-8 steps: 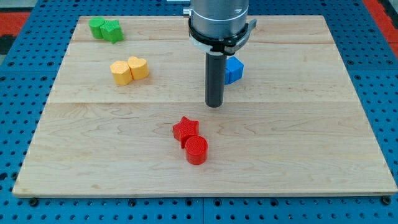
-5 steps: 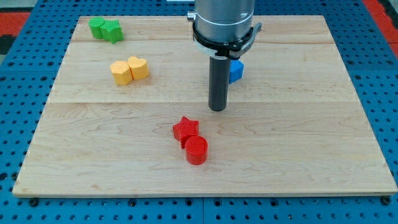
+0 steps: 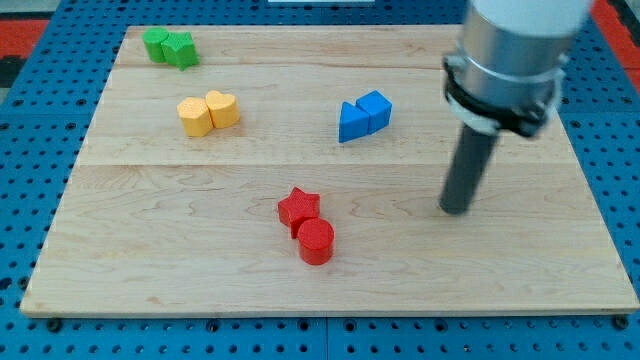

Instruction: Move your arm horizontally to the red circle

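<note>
The red circle [image 3: 316,241] lies on the wooden board [image 3: 180,270] below its middle, touching the red star [image 3: 298,207] just up and left of it. My tip [image 3: 456,210] rests on the board well to the right of the red circle and slightly higher in the view, apart from every block. The dark rod rises from it to the arm's grey body at the view's top right.
Two blue blocks [image 3: 362,115] sit together above the middle. Two yellow blocks [image 3: 208,112] lie at the left. Two green blocks [image 3: 168,46] sit at the top left corner. A blue pegboard [image 3: 620,150] surrounds the board.
My tip has moved far to the right and slightly down, from just above the red star to the board's right part. The blue blocks are now uncovered. No block moved.
</note>
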You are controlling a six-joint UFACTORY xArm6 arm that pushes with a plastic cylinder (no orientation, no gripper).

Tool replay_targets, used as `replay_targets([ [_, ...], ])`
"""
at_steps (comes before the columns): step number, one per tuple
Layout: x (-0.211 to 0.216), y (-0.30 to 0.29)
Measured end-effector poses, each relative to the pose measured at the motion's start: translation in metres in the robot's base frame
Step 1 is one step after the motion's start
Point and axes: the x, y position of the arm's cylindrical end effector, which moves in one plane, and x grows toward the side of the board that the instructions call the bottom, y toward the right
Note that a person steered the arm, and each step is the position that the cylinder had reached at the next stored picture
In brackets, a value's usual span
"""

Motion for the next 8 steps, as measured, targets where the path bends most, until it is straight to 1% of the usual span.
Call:
replay_targets([
  [1, 0.087, -0.017],
  [2, 0.069, -0.066],
  [3, 0.055, -0.073],
  [4, 0.054, -0.06],
  [5, 0.041, -0.026],
  [6, 0.018, -0.012],
  [7, 0.016, 0.004],
  [8, 0.0, 0.004],
])
